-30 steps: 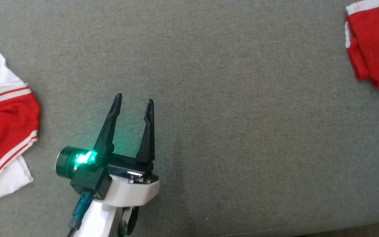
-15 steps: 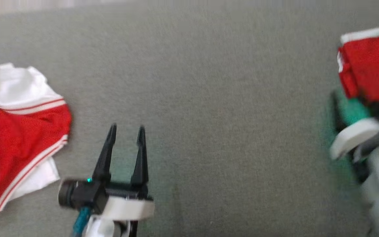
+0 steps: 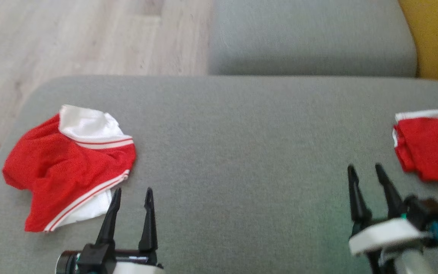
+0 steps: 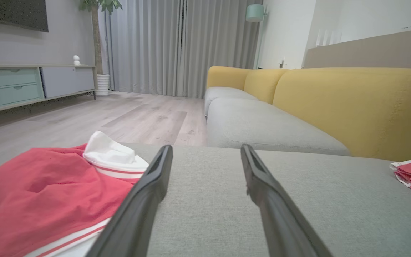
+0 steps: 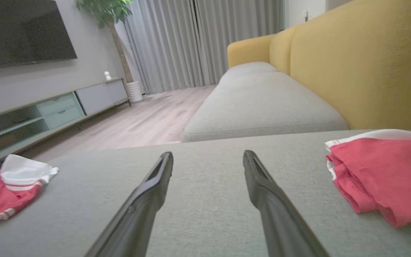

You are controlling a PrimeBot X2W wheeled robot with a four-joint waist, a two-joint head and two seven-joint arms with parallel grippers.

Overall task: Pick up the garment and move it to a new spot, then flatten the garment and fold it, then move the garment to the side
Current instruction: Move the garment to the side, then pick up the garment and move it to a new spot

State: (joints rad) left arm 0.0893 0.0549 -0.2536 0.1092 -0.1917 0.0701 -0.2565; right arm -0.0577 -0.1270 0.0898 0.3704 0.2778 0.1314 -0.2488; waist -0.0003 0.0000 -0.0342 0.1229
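A folded red garment [image 3: 428, 152] with white trim lies at the right edge of the grey cushion [image 3: 242, 133]; it also shows in the right wrist view as the folded garment [image 5: 387, 171]. My right gripper [image 3: 364, 166] stands open just left of it, apart from it, with nothing between its fingers [image 5: 262, 192]. A second, crumpled red and white garment [image 3: 63, 167] lies at the far left. My left gripper [image 3: 133, 190] is open and empty beside that garment's lower right corner; the left wrist view has the crumpled garment [image 4: 41, 192] left of its fingers [image 4: 148, 189].
The cushion's rounded far edge [image 3: 203, 78] drops to a wooden floor [image 3: 70, 34]. Another grey seat [image 3: 310, 38] lies beyond, with a yellow backrest [image 3: 435, 34] at the right. A low cabinet [image 5: 48, 107], a plant and curtains stand across the room.
The head camera has tilted up, bringing the floor and far seat into view. My right gripper has come away from the folded garment, which lies free, and now stands open beside it.
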